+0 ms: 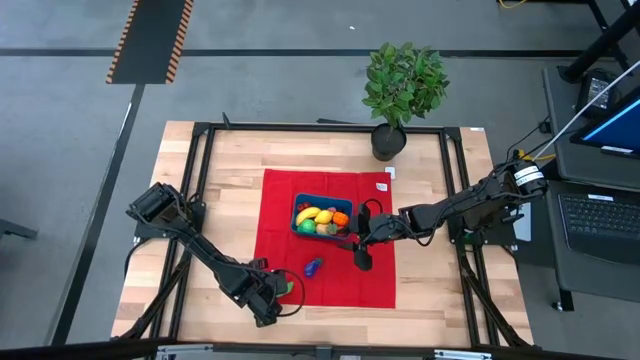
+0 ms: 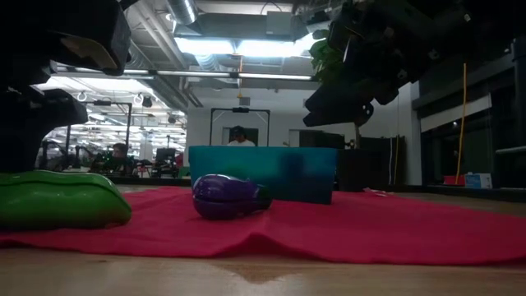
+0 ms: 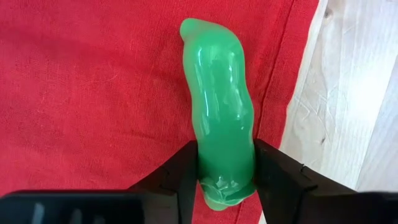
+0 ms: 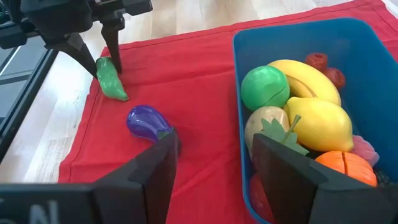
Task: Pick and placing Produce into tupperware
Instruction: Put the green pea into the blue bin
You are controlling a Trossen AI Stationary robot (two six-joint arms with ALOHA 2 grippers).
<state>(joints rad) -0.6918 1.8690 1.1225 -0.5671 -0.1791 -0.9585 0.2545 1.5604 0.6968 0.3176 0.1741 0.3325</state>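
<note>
The dark teal-blue tupperware (image 1: 300, 222) (image 4: 373, 74) sits on the red cloth, holding several toy fruits: a yellow banana (image 4: 305, 74), a lemon (image 4: 320, 121), a green ball (image 4: 265, 87) and an orange piece (image 4: 345, 168). A purple eggplant (image 1: 313, 266) (image 2: 228, 196) lies on the cloth on the container's near side. A green toy vegetable (image 3: 217, 93) (image 1: 290, 287) lies at the cloth's near-left part, with my left gripper (image 3: 227, 155) shut on it. My right gripper (image 4: 214, 146) (image 1: 362, 250) is open, hovering over the cloth by the container's near right corner. My left gripper pinches the green vegetable at one end (image 3: 225, 177) between its two fingers, which lie across it. The fingers (image 4: 112, 53) come from above, pointing down. The vegetable lies flat on the red cloth, its free end (image 3: 198, 31) pointing away from the fingers.
The red cloth (image 1: 280, 205) covers the table's middle; its near edge lies just beside the green vegetable, with bare wood (image 3: 348, 93) beyond. A leafy potted plant (image 1: 402, 85) stands at the far edge. Black frame rails (image 1: 200, 160) run along the table's sides.
</note>
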